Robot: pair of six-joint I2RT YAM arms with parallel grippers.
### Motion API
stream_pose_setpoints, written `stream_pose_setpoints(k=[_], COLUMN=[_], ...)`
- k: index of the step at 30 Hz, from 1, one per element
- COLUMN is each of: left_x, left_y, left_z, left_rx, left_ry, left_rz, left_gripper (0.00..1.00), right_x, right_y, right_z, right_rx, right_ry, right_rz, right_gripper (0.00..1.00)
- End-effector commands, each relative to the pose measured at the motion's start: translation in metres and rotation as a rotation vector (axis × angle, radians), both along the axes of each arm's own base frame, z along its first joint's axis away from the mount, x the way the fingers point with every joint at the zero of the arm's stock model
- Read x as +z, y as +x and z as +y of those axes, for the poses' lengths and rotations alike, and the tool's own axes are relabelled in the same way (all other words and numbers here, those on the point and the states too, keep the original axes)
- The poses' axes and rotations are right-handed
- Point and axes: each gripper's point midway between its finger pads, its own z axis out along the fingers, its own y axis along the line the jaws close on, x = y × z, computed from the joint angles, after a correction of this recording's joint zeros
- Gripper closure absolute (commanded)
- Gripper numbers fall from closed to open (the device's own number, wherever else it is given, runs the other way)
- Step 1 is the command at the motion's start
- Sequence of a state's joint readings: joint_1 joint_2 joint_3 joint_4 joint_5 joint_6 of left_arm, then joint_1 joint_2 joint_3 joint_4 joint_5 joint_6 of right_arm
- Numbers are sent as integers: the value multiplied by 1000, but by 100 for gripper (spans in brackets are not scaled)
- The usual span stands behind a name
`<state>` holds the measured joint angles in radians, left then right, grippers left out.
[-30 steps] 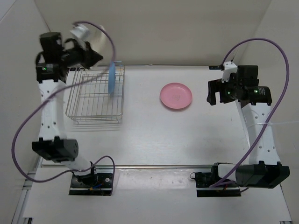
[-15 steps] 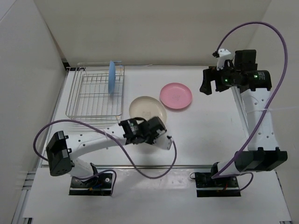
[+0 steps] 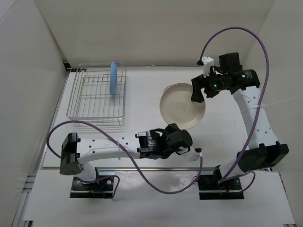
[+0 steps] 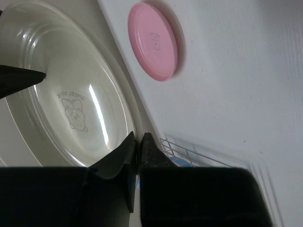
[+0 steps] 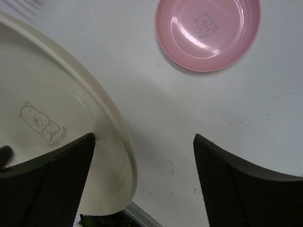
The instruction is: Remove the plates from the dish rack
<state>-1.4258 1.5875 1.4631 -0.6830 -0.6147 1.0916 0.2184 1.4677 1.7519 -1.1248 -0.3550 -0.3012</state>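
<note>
Glossy smooth cream plate, glossy pink plate, shiny metal wire rack, matt wht table

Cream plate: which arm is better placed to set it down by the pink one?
Right, probably. The left gripper is shut on the near rim of the cream plate, its arm stretched far across. The right gripper is open astride the far rim, close to the pink plate; it need only close and lower.

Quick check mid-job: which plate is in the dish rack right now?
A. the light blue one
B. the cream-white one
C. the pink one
A: the light blue plate stands on edge in the dish rack, while the left tool grips the cream-white plate by its rim and the pink plate lies on the table.
</note>
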Motion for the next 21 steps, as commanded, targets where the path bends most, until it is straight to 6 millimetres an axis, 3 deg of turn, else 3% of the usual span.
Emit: stream_pose_setpoints(k=[1,3,7,8,12,16,17,18,19,21], left_x=[18,21,29,29,41,39,37,36,40,52], left_y=[3,4,2,2,4,17,20,24,28,39], left_z=[-6,-10,-17,-17,-20,-18,-17,-16,-14,-11], left_rx=[12,6,-2,-2,2,36,45,48,66,100], left_ry=[-33,-38,-70,-71,-104,-104,-107,-108,-129,-179], left_rz=[-47,-54,-41,-41,-58,-77,-78,-72,-68,-56], left_gripper=[89,89,89,89,89,89,84,74,42,40], right_x=[2,-1,-4,-4,-8,-6,-6,-5,-2,-1], right_y=[3,6,10,10,9,8,8,11,10,12], right_z=[4,0,-1,-1,-1,-4,-4,-5,-7,-6], right_rx=[23,7,-13,-13,-19,-38,-38,-45,-57,-58], right_ry=[2,-17,-36,-36,-34,-41,-41,-47,-47,-44], right_rz=[-28,-33,-32,-32,-17,-24,-24,-37,-43,-53], right_gripper=[15,27,61,75,100,100,100,100,100,100])
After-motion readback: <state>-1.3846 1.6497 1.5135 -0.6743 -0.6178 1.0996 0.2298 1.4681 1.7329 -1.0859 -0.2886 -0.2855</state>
